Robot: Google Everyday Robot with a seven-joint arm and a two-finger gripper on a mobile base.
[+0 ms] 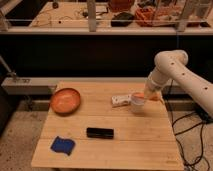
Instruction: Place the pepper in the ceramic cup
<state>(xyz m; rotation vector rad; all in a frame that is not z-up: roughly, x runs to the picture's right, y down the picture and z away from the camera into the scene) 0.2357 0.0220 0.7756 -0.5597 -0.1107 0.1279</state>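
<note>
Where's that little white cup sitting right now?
The ceramic cup stands on the right half of the wooden table, just right of the flat white box, with the gripper and the orange pepper at its rim.

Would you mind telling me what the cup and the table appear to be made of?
The ceramic cup, under the end effector, looks like glossy white glazed ceramic. The table looks like pale wood, with plank seams and a matte finish.
</note>
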